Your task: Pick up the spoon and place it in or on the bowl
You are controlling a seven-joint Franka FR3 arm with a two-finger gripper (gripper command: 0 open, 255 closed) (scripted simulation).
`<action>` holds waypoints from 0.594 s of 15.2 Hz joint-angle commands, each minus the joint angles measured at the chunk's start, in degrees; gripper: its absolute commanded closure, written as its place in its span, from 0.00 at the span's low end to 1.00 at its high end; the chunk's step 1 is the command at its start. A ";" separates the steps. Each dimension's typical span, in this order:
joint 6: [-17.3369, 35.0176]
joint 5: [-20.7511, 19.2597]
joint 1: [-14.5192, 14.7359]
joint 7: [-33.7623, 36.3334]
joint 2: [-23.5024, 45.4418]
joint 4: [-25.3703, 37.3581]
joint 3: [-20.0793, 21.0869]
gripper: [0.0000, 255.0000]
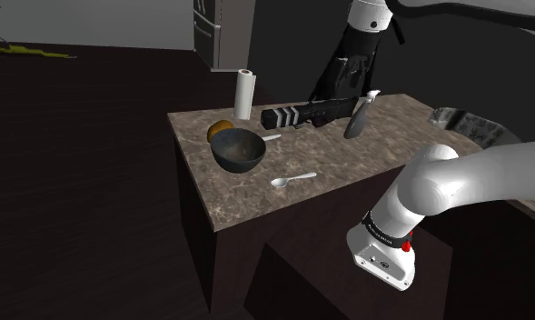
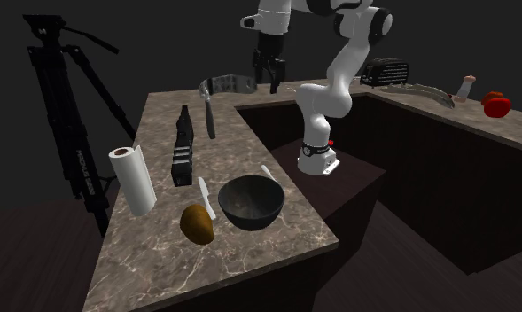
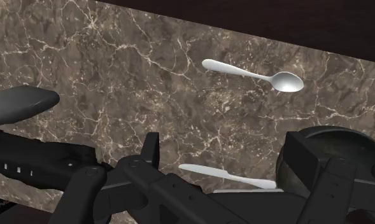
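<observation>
Inspection of the marbled surface: the spoon, white, lies flat on bare stone near the edge that faces the robot's stand. Its scoop end points toward the bowl, and it sits close to the bowl without touching it. The bowl is dark, upright, and nothing can be seen inside it. A brown rounded lump rests just beside the bowl. A white knife lies flat between the bowl and a long black block, which lies on its side. A paper roll stands upright near the far edge in the shoulder view. The gripper hangs above the surface with nothing in it, well apart from the spoon and over the end of the surface away from the bowl. Its fingers stand apart, with only stone and the knife showing between them. In the wrist view, the spoon lies beyond the fingertips in the clear. Off the surface, a black tripod stands on the floor at the second exterior view's left.
</observation>
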 commanded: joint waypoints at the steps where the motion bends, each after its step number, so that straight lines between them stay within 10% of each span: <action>1: 0.00 0.00 0.00 0.00 0.00 0.00 0.00 0.00; 9: 15.77 4.87 1.37 9.37 -1.44 -14.95 4.59 0.00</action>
